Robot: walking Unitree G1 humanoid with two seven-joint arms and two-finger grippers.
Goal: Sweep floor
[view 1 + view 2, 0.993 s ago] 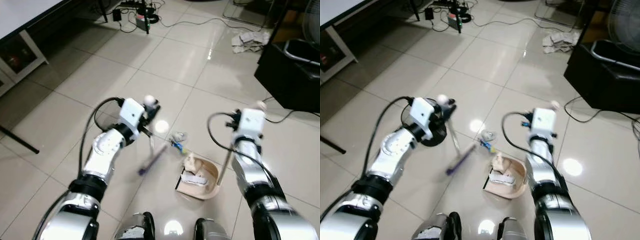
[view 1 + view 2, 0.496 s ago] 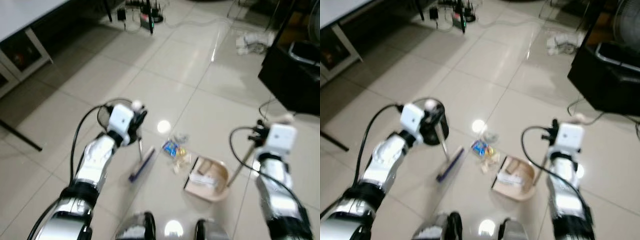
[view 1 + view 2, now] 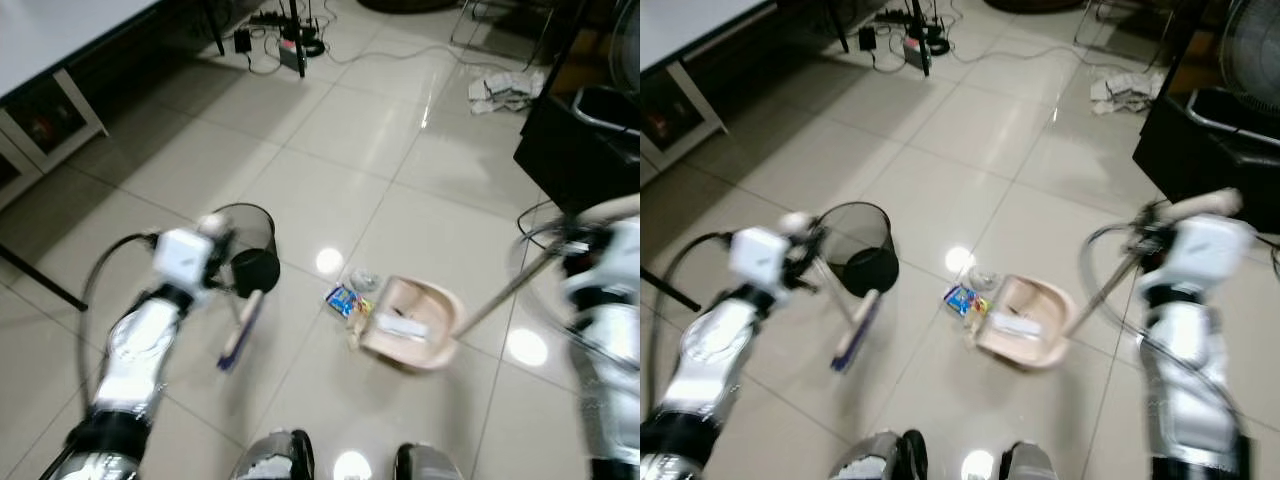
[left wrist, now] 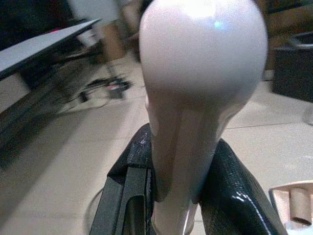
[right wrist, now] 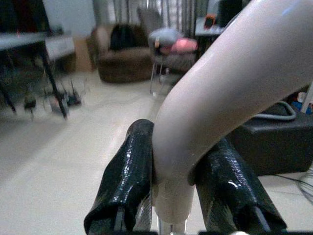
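My left gripper [image 3: 207, 233] is shut on the rounded top of a short broom handle [image 4: 203, 73]. The broom's purple brush head [image 3: 238, 330] rests on the tiles left of the litter. My right gripper [image 3: 592, 214] is shut on the curved end of the dustpan's long handle [image 5: 230, 83]. The beige dustpan [image 3: 432, 348] is held tilted off the floor with white scraps in it. A blue wrapper [image 3: 341, 298] and a clear scrap [image 3: 364, 280] lie just left of the pan's mouth.
A black mesh bin [image 3: 246, 245] stands beside the left gripper. A black box [image 3: 575, 150] with a cable is at the right, a crumpled cloth [image 3: 505, 88] and cables at the back, and a table leg [image 3: 40, 285] at the left.
The view has shifted and the bin has come into sight. Both arms have spread apart; the broom head swung left, away from the litter, and the dustpan is now beside the litter.
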